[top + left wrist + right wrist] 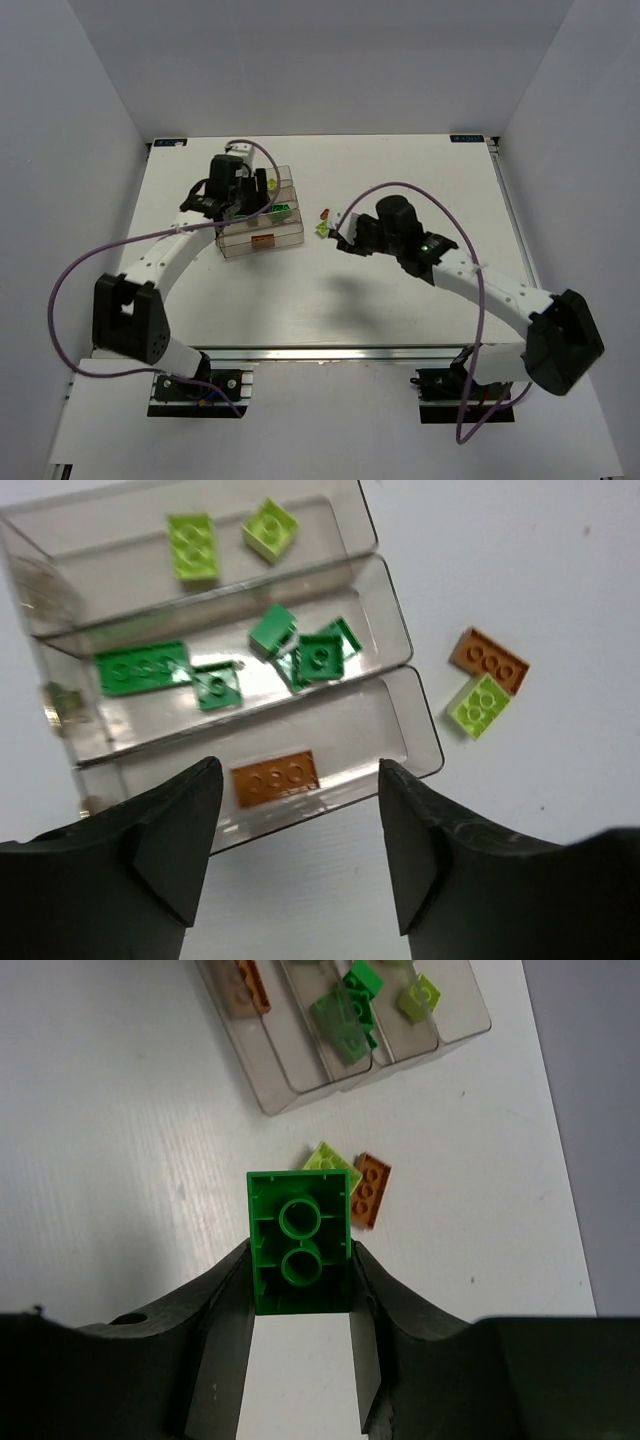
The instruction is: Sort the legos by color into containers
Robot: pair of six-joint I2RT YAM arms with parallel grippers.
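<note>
**Right arm grips a green brick; left jaws open over the bins**

Top view: the left gripper [235,192] hangs over the containers [290,238], which stand left of centre on the table [400,310]. The right gripper [338,238] is to their right, near a loose orange brick [323,214] and a loose lime brick [321,229]. Neither gripper's jaws can be read from here.

Left wrist view: the left gripper's jaws stand apart with nothing between them. Below them 3 bins show. The far bin holds 2 lime bricks [192,545], the middle one a cluster of dark green bricks [320,655], and the nearest 1 binned orange brick [275,778]. The 2 loose bricks lie touching on the table, right of the bins.

Right wrist view: the right gripper clamps the held green brick [300,1245] by its sides, hollow underside toward the camera. Beyond it lie the 2 loose bricks, with the containers farther off.
</note>
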